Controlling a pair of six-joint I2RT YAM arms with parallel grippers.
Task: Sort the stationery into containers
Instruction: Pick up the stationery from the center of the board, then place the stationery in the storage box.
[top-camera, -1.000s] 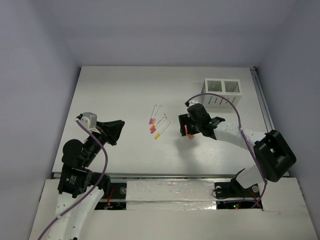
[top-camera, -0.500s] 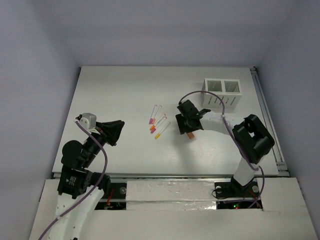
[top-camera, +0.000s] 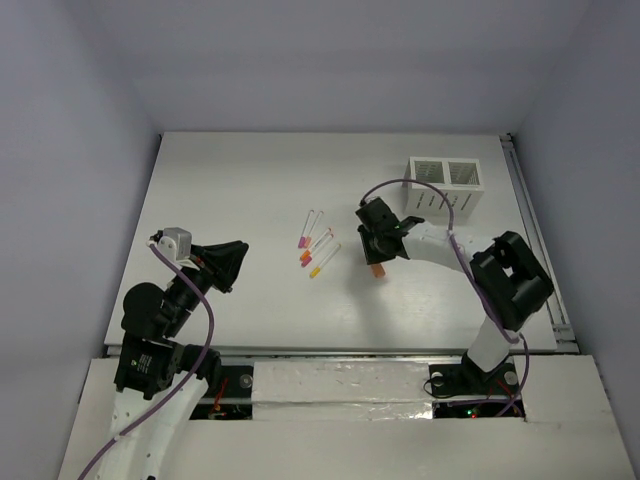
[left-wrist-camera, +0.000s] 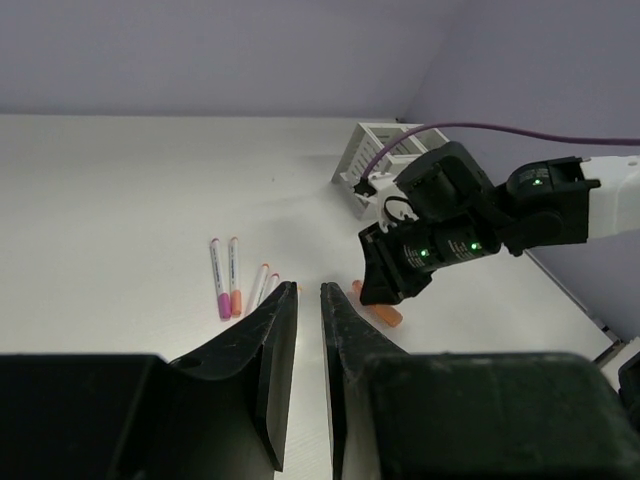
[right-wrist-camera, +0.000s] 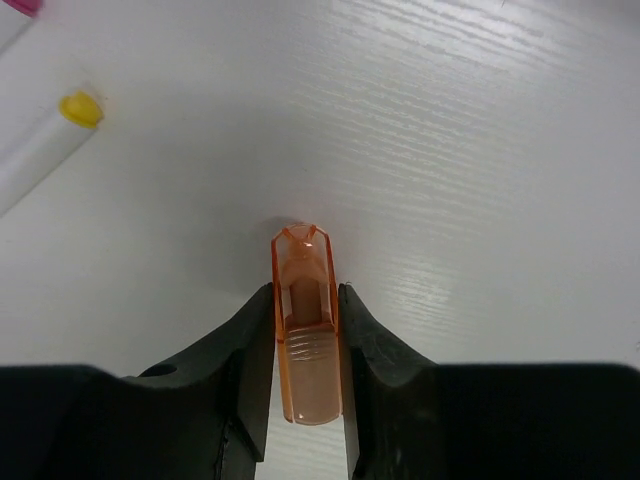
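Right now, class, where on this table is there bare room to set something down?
Bare: the white table's far-left stretch, between its edge and the thin white pens; the near strip between both arms. Crowded: centre-right, where pens, the short orange piece and the white slotted box holder cluster.

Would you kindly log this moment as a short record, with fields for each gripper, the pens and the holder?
Right gripper: fingers shut on the orange piece, close to the table
Left gripper: fingers nearly together, holding nothing, on the near left side
Pens: lying loose on the table, between the two grippers
Holder: far right, beyond the right gripper
Sorting: pens not yet in the holder
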